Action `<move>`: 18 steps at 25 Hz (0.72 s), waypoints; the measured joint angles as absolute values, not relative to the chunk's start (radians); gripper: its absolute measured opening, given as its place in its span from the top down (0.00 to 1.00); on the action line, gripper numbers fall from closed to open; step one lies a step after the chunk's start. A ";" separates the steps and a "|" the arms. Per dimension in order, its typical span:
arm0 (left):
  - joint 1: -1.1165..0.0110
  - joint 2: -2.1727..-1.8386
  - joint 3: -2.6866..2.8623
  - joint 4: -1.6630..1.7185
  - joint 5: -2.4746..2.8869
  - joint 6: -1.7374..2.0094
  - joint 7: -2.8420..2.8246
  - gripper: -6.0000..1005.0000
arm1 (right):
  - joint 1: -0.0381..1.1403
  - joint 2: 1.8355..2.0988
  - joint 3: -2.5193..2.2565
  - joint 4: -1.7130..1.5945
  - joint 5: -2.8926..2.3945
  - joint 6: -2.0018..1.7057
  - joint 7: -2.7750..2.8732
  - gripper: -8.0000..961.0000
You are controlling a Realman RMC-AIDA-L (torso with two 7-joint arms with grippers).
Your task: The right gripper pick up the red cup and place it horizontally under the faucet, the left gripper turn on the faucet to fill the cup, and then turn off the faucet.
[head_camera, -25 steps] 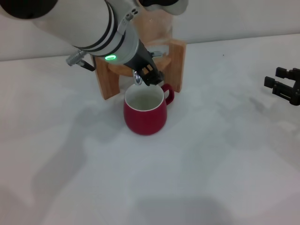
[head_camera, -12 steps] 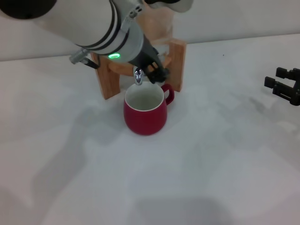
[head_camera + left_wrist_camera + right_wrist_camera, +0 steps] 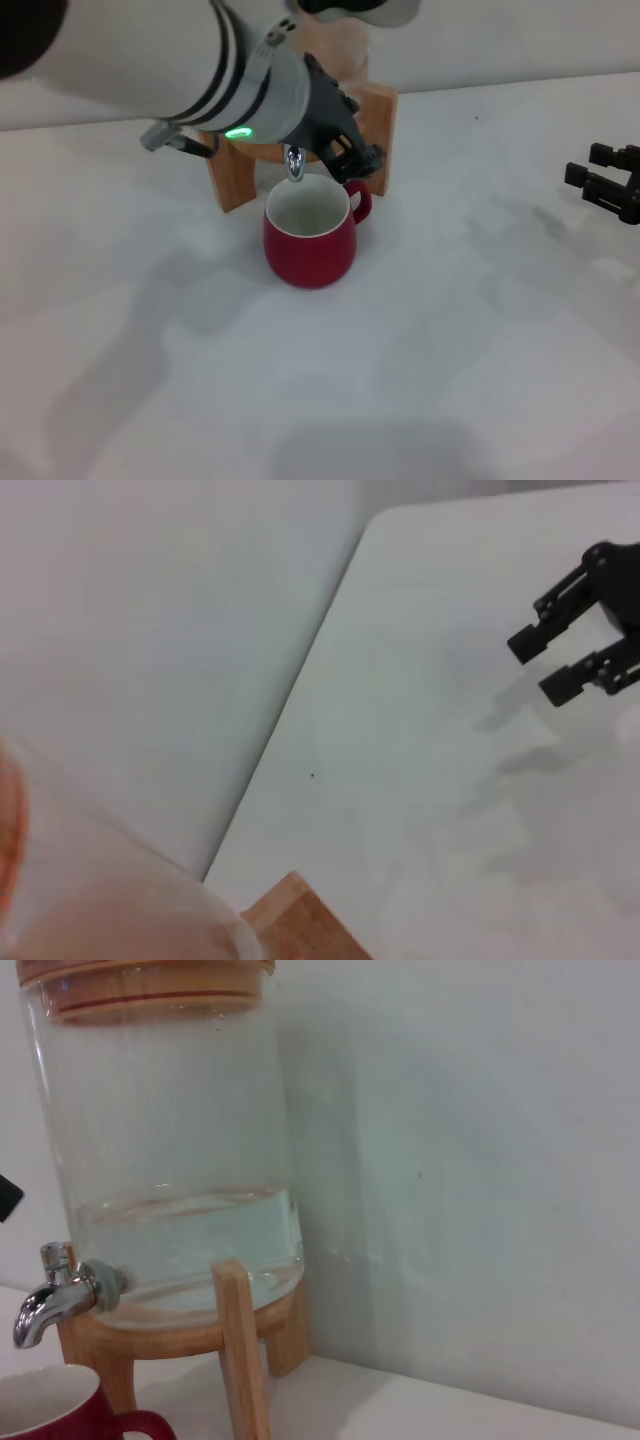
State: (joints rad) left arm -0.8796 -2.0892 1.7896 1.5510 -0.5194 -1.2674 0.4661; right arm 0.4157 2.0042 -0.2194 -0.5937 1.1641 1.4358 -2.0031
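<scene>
I had the left gripper (image 3: 352, 158) up against the wooden stand (image 3: 375, 130), just above the red cup's (image 3: 309, 238) handle at its 1 o'clock; whether its fingers were parted I couldn't tell. The faucet (image 3: 294, 165) hung right over the cup's rim at 12 o'clock, and the cup stood upright on the white table (image 3: 450, 330). My right gripper (image 3: 606, 185) sat parked at 3 o'clock near the table edge, fingers apart and empty, with open tabletop between it and the cup.

A dark-red cup (image 3: 310, 240) with off-white inside is seen; the faucet (image 3: 55, 1297) is chrome, the desk (image 3: 450, 330) white.
</scene>
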 joint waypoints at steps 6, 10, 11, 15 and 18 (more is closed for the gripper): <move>-0.746 -2.088 1.783 1.722 -0.518 -1.244 0.458 0.45 | 0.411 2.005 -0.219 -0.594 1.176 1.436 -2.000 0.51; -0.617 -2.088 1.780 1.864 -0.530 -1.184 0.457 0.45 | 0.406 2.005 -0.219 -0.594 1.178 1.436 -2.000 0.51; -0.577 -2.088 1.777 1.900 -0.542 -1.166 0.454 0.44 | 0.405 2.005 -0.219 -0.594 1.178 1.436 -2.000 0.51; -0.425 -2.087 1.734 1.998 -0.638 -1.093 0.444 0.43 | 0.392 2.005 -0.219 -0.594 1.196 1.438 -1.999 0.51; -0.288 -2.084 1.641 2.014 -0.808 -0.998 0.449 0.43 | 0.369 2.004 -0.219 -0.594 1.223 1.443 -1.999 0.51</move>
State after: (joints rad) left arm -0.2882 -2.0842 1.6413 2.0136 -0.8082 -0.9975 0.4493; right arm 0.3689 2.0043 -0.2193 -0.5937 1.2230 1.4429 -1.9986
